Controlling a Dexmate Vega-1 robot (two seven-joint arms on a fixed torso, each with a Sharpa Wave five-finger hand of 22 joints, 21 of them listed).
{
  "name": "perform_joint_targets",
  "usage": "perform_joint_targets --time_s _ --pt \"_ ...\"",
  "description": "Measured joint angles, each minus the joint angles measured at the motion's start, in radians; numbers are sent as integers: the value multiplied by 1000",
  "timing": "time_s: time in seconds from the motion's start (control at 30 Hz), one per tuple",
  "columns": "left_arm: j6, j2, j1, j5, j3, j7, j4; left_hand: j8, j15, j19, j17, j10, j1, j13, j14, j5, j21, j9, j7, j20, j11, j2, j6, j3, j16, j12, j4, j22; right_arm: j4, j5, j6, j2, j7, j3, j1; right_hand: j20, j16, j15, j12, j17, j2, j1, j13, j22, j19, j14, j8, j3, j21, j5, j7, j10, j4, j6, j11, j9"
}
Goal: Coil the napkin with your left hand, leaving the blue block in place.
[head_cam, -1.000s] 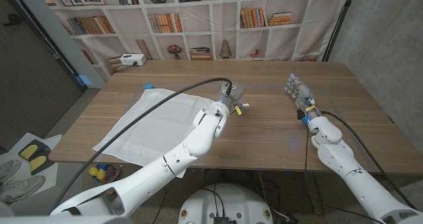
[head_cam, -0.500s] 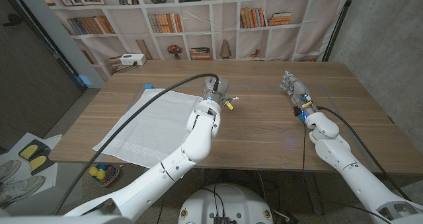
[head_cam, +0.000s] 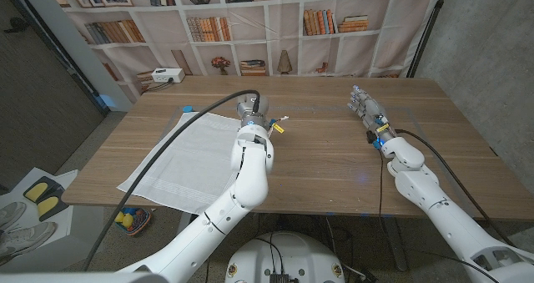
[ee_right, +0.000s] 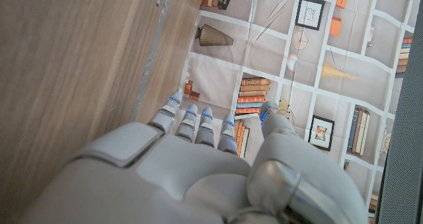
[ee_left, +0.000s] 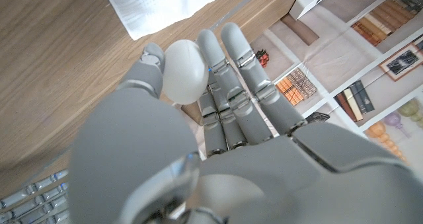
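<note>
A white napkin (head_cam: 188, 154) lies spread out on the left part of the wooden table (head_cam: 334, 158). A small blue block (head_cam: 188, 108) sits at its far corner. My left hand (head_cam: 249, 109) hovers at the napkin's far right edge, mostly hidden behind its own wrist. In the left wrist view that left hand (ee_left: 231, 85) has its fingers closed on a white round object, and the napkin (ee_left: 172, 2) lies beyond the fingertips. My right hand (head_cam: 365, 108) stands over the bare wood at the far right, fingers extended and holding nothing (ee_right: 198, 138).
A white box (head_cam: 167, 75) stands at the table's far left corner. A black cable (head_cam: 179, 137) arcs from my left arm over the napkin. A bookshelf backdrop hangs behind the table.
My left hand has swung left and farther from me, from the table's middle to the napkin's far right edge. My right hand has drifted a little farther away and leftward.
</note>
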Motion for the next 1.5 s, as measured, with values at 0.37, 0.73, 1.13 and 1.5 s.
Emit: perform_joint_targets --time_s 0.37,0.73,1.13,1.5 --pt "-47 41 47 5 -70 -15 -34 4 -2 -16 2 0 0 4 -9 0 15 5 -4 2 0 0 4 0 -17 0 0 0 4 -12 0 -1 15 -17 22 0 0 0 0 0 0 0 5 0 0 0 0 0 0 0 0 0 0 0 0 0" --pt "-153 195 100 -173 -125 56 -131 7 0 -28 -3 2 -3 1 -11 0 32 1 -8 8 -2 3 3 -5 -33 -8 2 0 17 -14 -5 3 29 -26 37 -1 0 0 0 3 0 0 5 0 1 0 0 0 0 0 0 0 0 0 0 0" --pt "-158 249 144 -153 -149 31 -160 7 0 -37 -3 3 -3 3 -11 0 52 0 -9 9 -3 3 2 -11 -42 -8 5 -3 35 -19 -11 10 42 -37 54 -1 0 0 -7 3 0 0 5 0 1 0 0 0 0 0 0 0 0 0 0 0" --pt "-133 251 168 -87 -184 -22 -141 7 0 -41 -3 -1 -3 8 -11 0 63 -1 -13 13 -8 3 -1 -11 -55 -15 5 -3 48 -27 -15 17 52 -49 69 -1 0 0 -7 2 0 0 5 0 1 0 0 0 0 0 0 0 0 0 0 0"
